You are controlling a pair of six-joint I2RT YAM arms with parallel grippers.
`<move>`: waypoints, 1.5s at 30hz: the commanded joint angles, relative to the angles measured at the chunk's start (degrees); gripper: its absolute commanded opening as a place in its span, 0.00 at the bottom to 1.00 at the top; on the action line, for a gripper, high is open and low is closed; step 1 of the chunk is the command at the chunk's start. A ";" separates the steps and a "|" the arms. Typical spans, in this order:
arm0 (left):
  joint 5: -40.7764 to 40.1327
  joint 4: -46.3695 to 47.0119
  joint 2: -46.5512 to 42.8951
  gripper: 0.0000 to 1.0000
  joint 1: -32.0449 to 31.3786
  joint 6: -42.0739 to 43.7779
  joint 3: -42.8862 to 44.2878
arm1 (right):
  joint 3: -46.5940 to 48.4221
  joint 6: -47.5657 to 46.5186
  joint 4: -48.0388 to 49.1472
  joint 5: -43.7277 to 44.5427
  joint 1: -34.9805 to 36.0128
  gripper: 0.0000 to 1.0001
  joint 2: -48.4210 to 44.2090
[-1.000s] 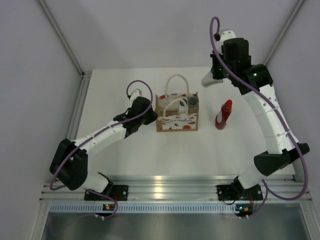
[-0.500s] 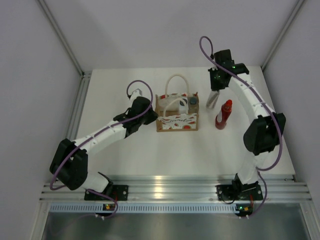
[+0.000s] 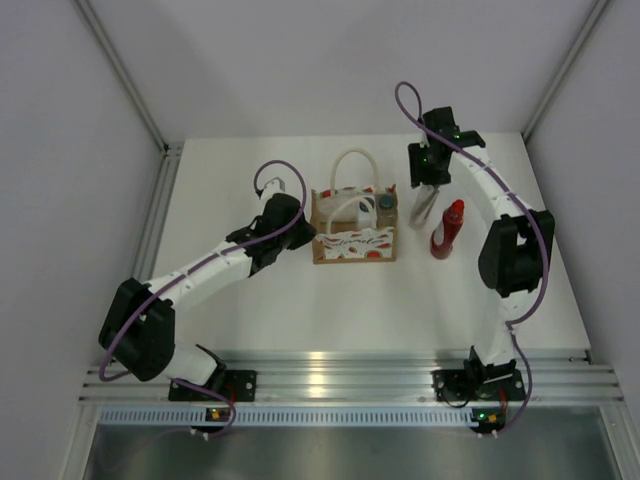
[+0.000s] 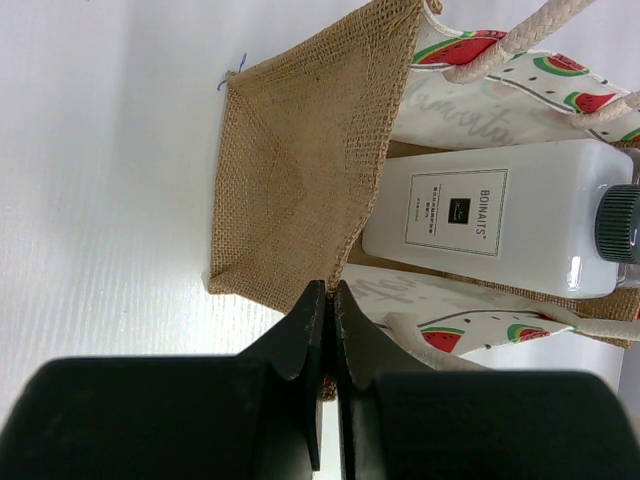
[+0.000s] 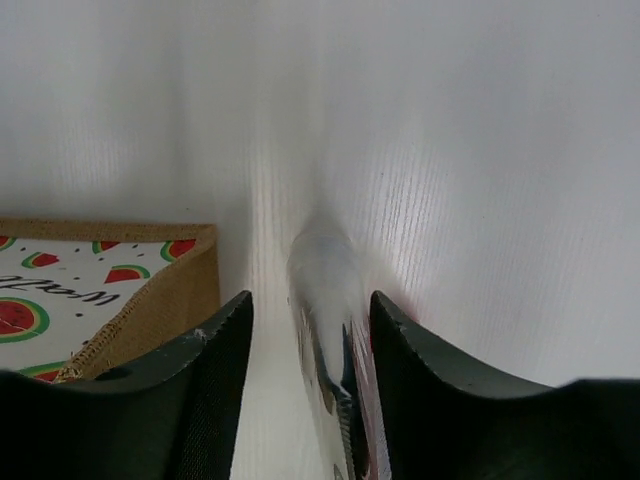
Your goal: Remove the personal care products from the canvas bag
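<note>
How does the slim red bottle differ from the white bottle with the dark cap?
The slim red bottle stands on the white table, pointed cap up; the white bottle with the dark round cap sits inside the tan canvas bag. Both are small capped bottles.

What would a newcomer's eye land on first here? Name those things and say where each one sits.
The watermelon-print canvas bag stands in the middle of the table, its left edge pinched by the shut left gripper, with a white bottle with a dark cap showing inside. Right of the bag, a slim red bottle stands upright. Between them the right gripper is open around a whitish squeeze tube, tip down.
</note>
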 commanded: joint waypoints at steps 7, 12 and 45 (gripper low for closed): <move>0.63 -4.01 -0.24 0.00 0.07 1.58 -0.95 | 0.17 0.79 2.23 1.63 0.66 0.62 -8.47; 1.25 -4.01 0.29 0.00 0.07 1.58 -0.60 | 1.76 -0.08 1.09 6.38 6.55 0.62 -12.44; 2.48 -3.93 0.91 0.00 0.07 1.76 -0.07 | -2.72 5.27 2.67 5.33 23.08 0.49 -7.00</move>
